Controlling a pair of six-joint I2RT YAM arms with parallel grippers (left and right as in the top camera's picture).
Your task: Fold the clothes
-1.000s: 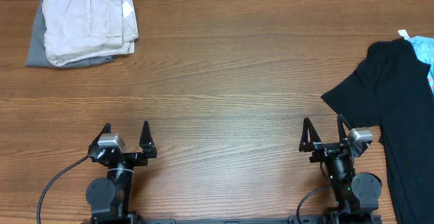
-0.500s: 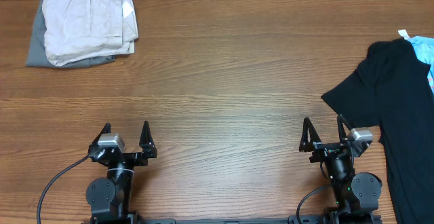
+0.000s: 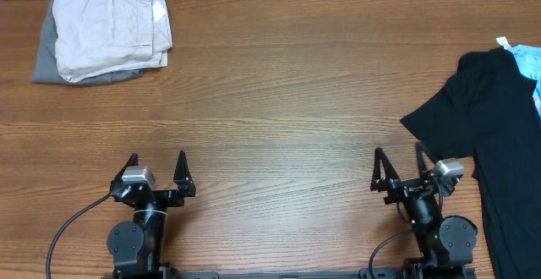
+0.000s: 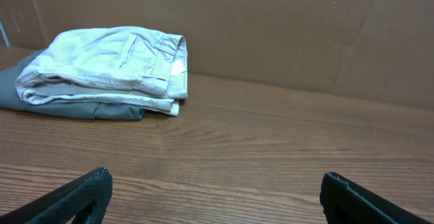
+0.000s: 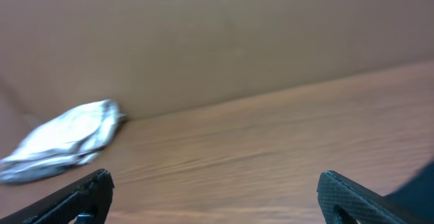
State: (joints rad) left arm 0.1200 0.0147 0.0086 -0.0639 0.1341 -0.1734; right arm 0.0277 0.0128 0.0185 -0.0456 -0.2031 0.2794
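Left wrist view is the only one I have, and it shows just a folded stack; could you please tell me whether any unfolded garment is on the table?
Observer: Yes, a black T-shirt lies unfolded at the right edge of the table, seen from overhead.
Operator: Thank you; is the right claw holding it?
Observer: No, the right claw stands open and empty, just left of the shirt.
Operator: Is anything else beside that shirt?
Observer: A pale blue fabric peeks out at its far corner; what it is I cannot tell.
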